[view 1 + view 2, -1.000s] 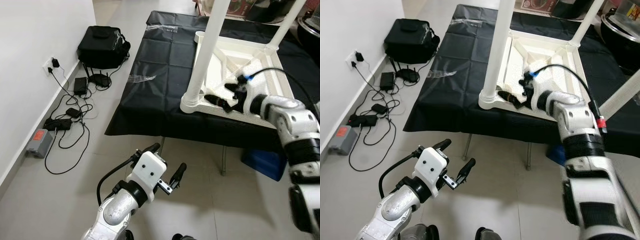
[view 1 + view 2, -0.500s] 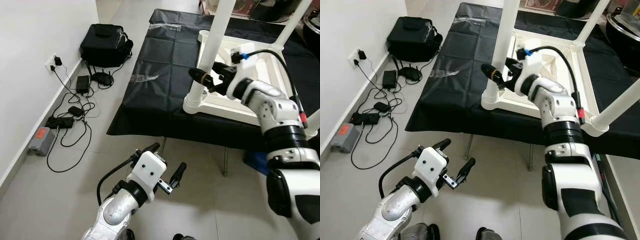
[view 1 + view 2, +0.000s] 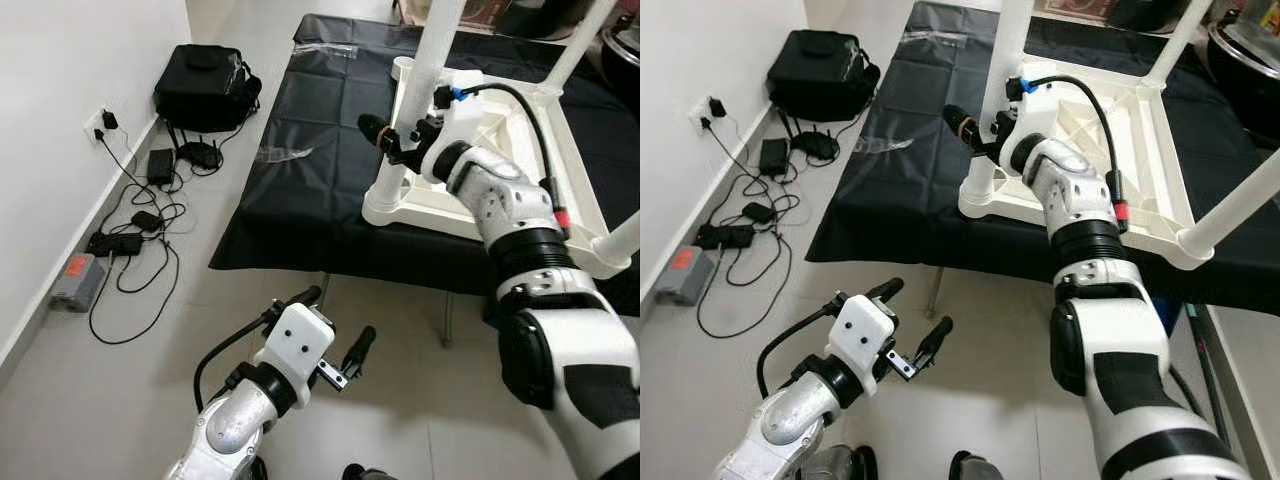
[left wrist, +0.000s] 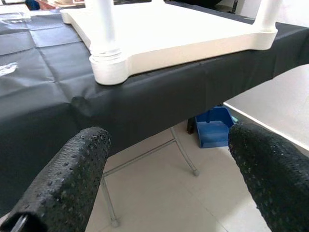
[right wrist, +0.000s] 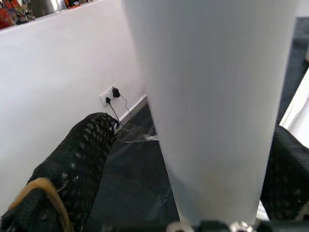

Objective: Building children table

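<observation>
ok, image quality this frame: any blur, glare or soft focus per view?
Left and right eye views: sharp, evenly lit, no glare on the black cloth. Right wrist view: the white table leg sits so close that it reads soft and nearly featureless; the end effector's fingers are slightly soft too. Left wrist view: near fingers sharp, the upturned table crisp.

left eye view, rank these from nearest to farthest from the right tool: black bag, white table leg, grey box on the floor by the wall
1. White table leg: between the right tool's fingers.
2. Black bag: on the floor, to the robot's left of the black cloth.
3. Grey box: by the wall, farther left and nearer the robot.
</observation>
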Robot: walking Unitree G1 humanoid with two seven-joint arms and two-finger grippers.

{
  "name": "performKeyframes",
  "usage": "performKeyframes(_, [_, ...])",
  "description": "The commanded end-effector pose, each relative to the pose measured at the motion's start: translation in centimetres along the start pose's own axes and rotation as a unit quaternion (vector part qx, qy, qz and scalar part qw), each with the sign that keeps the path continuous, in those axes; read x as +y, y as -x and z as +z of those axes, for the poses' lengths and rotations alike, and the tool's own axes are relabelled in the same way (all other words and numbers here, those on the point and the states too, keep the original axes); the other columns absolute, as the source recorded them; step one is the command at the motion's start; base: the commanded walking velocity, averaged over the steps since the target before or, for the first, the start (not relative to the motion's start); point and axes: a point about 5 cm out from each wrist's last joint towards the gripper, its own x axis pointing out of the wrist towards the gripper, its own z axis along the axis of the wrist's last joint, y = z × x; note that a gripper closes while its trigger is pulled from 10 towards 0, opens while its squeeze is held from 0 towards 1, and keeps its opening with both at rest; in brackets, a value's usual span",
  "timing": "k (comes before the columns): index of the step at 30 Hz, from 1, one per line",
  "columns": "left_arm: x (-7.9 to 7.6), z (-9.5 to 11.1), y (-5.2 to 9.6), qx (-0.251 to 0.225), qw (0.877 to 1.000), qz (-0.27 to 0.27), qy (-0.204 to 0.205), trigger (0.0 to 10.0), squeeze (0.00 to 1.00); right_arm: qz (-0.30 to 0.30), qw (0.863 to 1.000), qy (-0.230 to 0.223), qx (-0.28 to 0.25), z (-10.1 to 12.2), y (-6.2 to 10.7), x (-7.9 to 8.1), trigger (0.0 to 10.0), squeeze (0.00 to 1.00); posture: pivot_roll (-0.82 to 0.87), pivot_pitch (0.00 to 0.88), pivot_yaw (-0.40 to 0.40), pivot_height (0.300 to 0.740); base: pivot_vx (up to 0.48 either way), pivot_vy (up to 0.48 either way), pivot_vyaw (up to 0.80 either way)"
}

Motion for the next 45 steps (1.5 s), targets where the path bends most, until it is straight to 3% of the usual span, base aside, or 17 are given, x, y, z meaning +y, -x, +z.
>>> performKeyframes(1, [-0.5,0.1,0.2,0.004,1.0,-0.005,0.007,10.0,0.0,0.007,1.0,-0.009,-0.018,0.6,-0.2,0.2,10.0,0.0,0.14,0.221,-0.103,0.74,0.0,0.0,0.0])
performKeyframes(2, [-0.5,0.1,0.2,0.004,1.0,-0.005,0.007,10.0,0.0,0.007,1.0,-0.009,-0.018,0.6,-0.2,0.2,10.0,0.0,0.14,0.221,-0.103,0.74,0.0,0.0,0.0])
performKeyframes(3, [-0.6,0.1,0.2,0.003,1.0,-0.004,0.009,10.0,0.0,0.017,0.999,-0.016,-0.026,0.8,-0.4,0.4,4.4,0.0,0.14,0.225,-0.102,0.74,0.0,0.0,0.0])
performKeyframes(4, [-0.6,0.1,0.2,0.003,1.0,-0.004,0.009,10.0,0.0,0.017,0.999,-0.016,-0.026,0.8,-0.4,0.4,4.4,0.0,0.14,0.225,-0.102,0.74,0.0,0.0,0.0])
performKeyframes(5, [-0.6,0.2,0.2,0.004,1.0,-0.005,0.011,10.0,0.0,0.028,0.999,-0.021,-0.033,0.9,-0.5,0.7,0.0,0.0,0.13,0.228,-0.105,0.74,0.0,0.0,0.0])
performKeyframes(12, [-0.8,0.1,0.1,0.005,1.0,-0.003,0.014,10.0,0.0,0.109,0.992,-0.021,-0.053,1.2,-0.4,1.8,0.0,0.0,0.13,0.226,-0.109,0.74,0.0,0.0,0.0])
performKeyframes(20, [-0.6,0.0,-0.1,0.007,1.0,-0.002,0.013,10.0,0.0,0.077,0.996,0.007,-0.044,1.1,-0.4,1.3,0.0,0.0,0.13,0.217,-0.109,0.74,0.0,0.0,0.0])
performKeyframes(22, [-0.5,0.0,-0.1,0.007,1.0,-0.001,0.011,10.0,0.0,0.011,0.999,0.028,-0.035,1.0,-0.3,0.3,0.0,0.0,0.13,0.212,-0.111,0.74,0.0,0.0,0.0])
performKeyframes(24, [-0.3,-0.1,-0.2,0.007,1.0,-0.001,0.007,10.0,0.0,-0.198,0.975,0.096,-0.01,0.4,1.0,-3.0,0.0,0.0,0.12,0.197,-0.104,0.74,0.0,0.0,0.0])
performKeyframes(26, [-0.3,-0.1,-0.2,0.007,1.0,-0.001,0.007,10.0,0.0,-0.198,0.975,0.096,-0.01,0.4,1.0,-3.0,0.0,0.0,0.12,0.197,-0.104,0.74,0.0,0.0,0.0])
performKeyframes(27, [-0.2,-0.1,-0.2,0.007,1.0,-0.001,0.005,10.0,0.0,-0.283,0.953,0.112,-0.009,0.3,1.9,-4.3,0.0,0.0,0.12,0.197,-0.099,0.74,0.0,0.0,0.0])
performKeyframes(28, [-0.2,-0.1,-0.2,0.007,1.0,-0.001,0.005,10.0,0.0,-0.283,0.953,0.112,-0.009,0.3,1.9,-4.3,0.0,0.0,0.12,0.197,-0.099,0.74,0.0,0.0,0.0])
performKeyframes(29, [-0.1,-0.2,-0.2,0.008,1.0,-0.002,0.004,10.0,0.0,-0.359,0.927,0.108,-0.018,0.2,3.0,-5.4,0.0,0.0,0.13,0.193,-0.096,0.74,0.0,0.0,0.0])
performKeyframes(35, [-0.1,-0.2,-0.3,0.009,1.0,-0.003,0.001,10.0,0.0,-0.457,0.886,0.07,-0.028,-0.7,4.5,-6.1,0.0,0.0,0.13,0.187,-0.091,0.74,0.0,0.0,0.0])
performKeyframes(42, [-0.1,-0.2,-0.3,0.009,1.0,-0.004,0.0,10.0,0.0,-0.457,0.888,0.041,-0.021,-1.5,4.2,-5.5,0.0,0.0,0.13,0.182,-0.094,0.74,0.0,0.0,0.0])
performKeyframes(43, [-0.1,-0.2,-0.3,0.009,1.0,-0.004,-0.001,10.0,0.0,-0.425,0.904,0.026,-0.025,-1.6,3.3,-4.6,10.0,0.0,0.13,0.178,-0.095,0.74,0.0,0.0,0.0])
performKeyframes(45, [-0.1,-0.2,-0.3,0.009,1.0,-0.004,-0.001,10.0,0.0,-0.425,0.904,0.026,-0.025,-1.6,3.3,-4.6,10.0,0.0,0.13,0.178,-0.095,0.74,0.0,0.0,0.0])
